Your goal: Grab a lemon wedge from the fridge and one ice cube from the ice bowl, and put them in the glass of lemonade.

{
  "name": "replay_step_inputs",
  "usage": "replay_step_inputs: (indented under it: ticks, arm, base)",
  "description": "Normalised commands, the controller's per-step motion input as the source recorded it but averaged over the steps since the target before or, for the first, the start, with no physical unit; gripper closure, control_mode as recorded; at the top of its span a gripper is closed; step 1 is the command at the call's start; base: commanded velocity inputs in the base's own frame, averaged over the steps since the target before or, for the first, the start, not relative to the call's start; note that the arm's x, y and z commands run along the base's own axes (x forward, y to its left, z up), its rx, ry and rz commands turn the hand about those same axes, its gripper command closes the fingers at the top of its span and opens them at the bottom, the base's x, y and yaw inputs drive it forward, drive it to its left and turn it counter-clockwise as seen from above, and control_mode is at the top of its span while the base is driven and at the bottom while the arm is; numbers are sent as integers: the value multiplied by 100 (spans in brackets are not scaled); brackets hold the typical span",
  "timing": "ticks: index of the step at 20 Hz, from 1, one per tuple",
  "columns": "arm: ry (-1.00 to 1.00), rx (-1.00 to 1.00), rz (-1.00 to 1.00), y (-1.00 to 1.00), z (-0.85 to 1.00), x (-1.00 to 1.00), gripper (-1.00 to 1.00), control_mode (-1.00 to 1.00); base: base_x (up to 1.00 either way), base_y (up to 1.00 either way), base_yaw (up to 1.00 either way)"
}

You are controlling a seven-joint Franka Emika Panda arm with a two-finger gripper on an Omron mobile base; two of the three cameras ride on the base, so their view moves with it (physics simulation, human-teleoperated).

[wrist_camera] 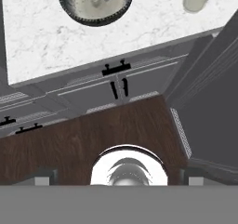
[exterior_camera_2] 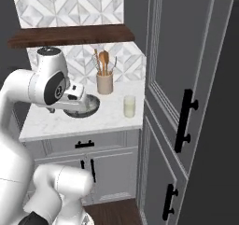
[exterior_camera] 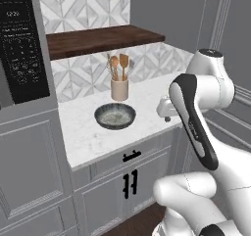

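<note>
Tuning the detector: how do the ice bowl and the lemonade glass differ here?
The bowl is wide, shallow and dark-rimmed; the glass is narrow, tall and pale cream-yellow. The bowl sits mid-counter in front of the spoon crock; the glass stands near the counter's end by the tall cabinet. Both stand upright on the marble counter.

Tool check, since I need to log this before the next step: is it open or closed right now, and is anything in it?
Tool: open, jaws spread wide, nothing between them; it looks down at the floor in front of the counter.

Ice bowl (exterior_camera: pixel 115 116) on counter (exterior_camera: pixel 83 137) before utensil crock (exterior_camera: pixel 119 89)
</note>
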Motion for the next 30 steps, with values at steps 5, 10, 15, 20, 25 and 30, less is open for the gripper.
replay_step_inputs:
  ticks: [5, 10, 15, 20, 25, 30]
  arm:
    - [0, 0, 0, 0, 0, 0, -100, 100]
    - [0, 0, 0, 0, 0, 0, -100, 100]
    - [11, -3, 2, 17, -80, 40, -100, -100]
    - [9, -3, 1, 57, -100, 61, -100, -100]
    - [1, 0, 0, 59, -100, 77, -100, -100]
    - [7, -1, 5, 1, -54, 47, -100, -100]
  base:
    - [74, 7, 0]
    - [78, 20, 0]
    - [11, 0, 0]
    - [0, 0, 0]
    - [0, 0, 0]
    - [0, 0, 0]
